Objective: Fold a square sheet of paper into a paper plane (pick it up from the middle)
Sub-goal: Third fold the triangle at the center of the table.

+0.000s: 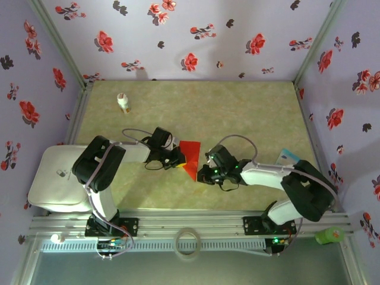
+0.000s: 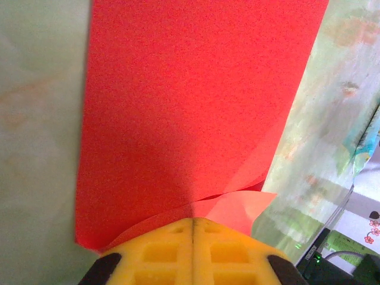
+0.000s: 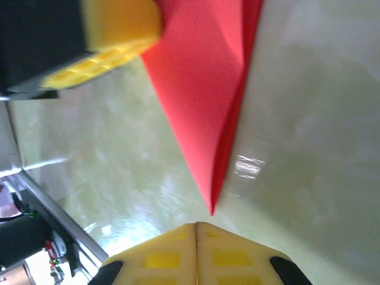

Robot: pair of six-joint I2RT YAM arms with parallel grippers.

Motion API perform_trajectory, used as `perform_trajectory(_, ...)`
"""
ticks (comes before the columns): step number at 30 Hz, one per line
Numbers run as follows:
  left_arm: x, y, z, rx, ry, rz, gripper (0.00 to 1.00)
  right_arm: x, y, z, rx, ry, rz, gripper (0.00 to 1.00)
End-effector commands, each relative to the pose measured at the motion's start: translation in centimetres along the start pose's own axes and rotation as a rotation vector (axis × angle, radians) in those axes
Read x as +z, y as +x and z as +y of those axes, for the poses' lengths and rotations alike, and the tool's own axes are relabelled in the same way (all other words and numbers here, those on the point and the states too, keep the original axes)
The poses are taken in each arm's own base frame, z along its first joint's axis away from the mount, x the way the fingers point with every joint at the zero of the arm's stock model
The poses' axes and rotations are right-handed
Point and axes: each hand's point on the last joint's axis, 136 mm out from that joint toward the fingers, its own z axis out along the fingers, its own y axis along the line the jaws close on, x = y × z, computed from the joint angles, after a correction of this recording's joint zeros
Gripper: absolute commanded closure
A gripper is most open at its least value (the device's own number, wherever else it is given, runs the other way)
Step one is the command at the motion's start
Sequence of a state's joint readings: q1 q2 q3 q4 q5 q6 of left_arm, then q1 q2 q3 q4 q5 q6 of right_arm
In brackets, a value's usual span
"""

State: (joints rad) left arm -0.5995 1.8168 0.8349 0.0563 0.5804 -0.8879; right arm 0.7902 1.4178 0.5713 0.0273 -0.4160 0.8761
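The red square sheet of paper lies folded on the table between my grippers, narrowing to a point at its near end. In the left wrist view the paper shows layered flaps, one lifted at the right. My left gripper is shut, and its yellow tips rest against the paper's edge. The paper is most likely pinched between them. My right gripper is shut and empty. It sits just short of the paper's point, a small gap apart. The left gripper's yellow finger overlaps the paper's left corner.
A small white bottle with an orange band stands at the back left. A teal-and-white card lies at the right beside the right arm. A white pad sits at the left edge. Flowered walls enclose the table.
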Motion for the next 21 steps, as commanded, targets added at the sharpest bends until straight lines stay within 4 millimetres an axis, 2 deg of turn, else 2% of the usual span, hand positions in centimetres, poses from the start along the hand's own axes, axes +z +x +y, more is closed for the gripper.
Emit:
perform_trajectory(1,0.8,1.7,5.2,-0.094,-0.172,0.018,1.0,-0.6,-1.6,1.6,0.018,-0.026,-0.038,0.93)
perform_trajectory(4,0.7,1.7,5.1,-0.105,-0.166,0.007,1.0,0.4,-2.4,2.7,0.042,-0.059,-0.026,0.94)
perform_trajectory(12,0.4,1.6,5.0,-0.106,-0.167,-0.009,1.0,3.3,-4.2,3.1,0.112,-0.056,-0.022,0.93)
perform_trajectory(17,0.4,1.6,5.0,-0.107,-0.167,-0.01,1.0,4.9,-4.2,2.2,0.145,-0.041,0.008,0.93)
perform_trajectory(21,0.2,1.5,4.6,-0.096,-0.163,-0.01,1.0,5.3,-2.8,-0.7,0.181,0.042,0.026,0.95)
